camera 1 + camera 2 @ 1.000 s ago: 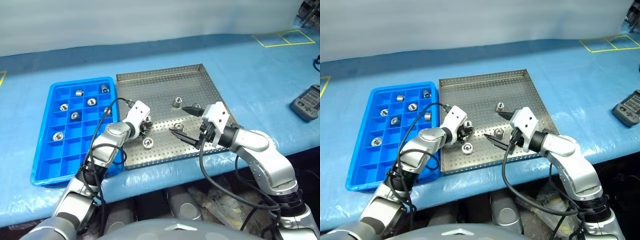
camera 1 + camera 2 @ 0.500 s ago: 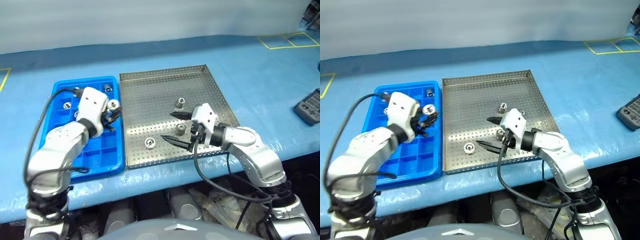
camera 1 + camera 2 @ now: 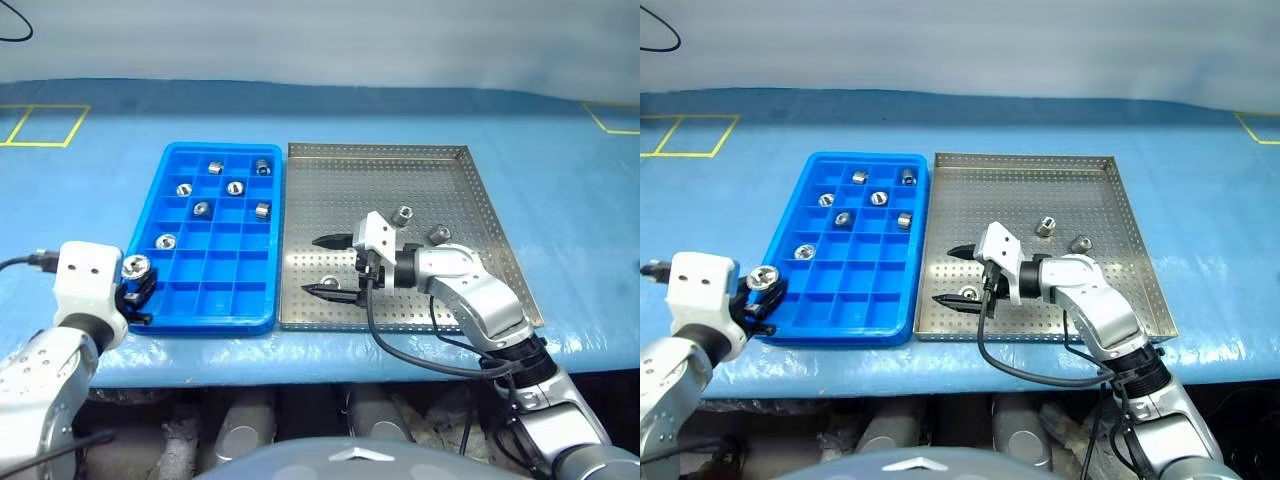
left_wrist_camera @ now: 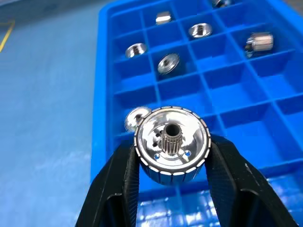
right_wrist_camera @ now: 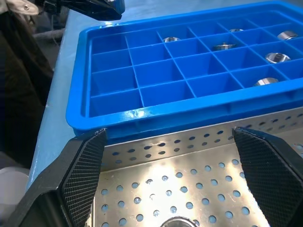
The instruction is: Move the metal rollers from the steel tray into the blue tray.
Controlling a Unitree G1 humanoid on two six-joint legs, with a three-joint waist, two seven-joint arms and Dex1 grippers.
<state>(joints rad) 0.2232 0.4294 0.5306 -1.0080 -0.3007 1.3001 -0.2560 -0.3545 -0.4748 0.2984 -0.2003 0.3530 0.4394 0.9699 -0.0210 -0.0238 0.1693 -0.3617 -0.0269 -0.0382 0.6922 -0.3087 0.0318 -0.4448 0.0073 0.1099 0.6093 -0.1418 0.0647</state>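
On the desk sit the steel tray and, at its 9 o'clock, the blue tray. Our right gripper stands wide over a roller; two more lie toward 2 o'clock. Our left gripper pinches a roller by its knurled rim, near the blue tray's 7 o'clock corner. We judge these shiny, holed cylinders stiff, dense and slippery: take them across the rim.

A counter covered in blue sheeting carries a blue tray and, touching its right side, a steel tray. Yellow tape rectangles mark the counter's far left and right corners.
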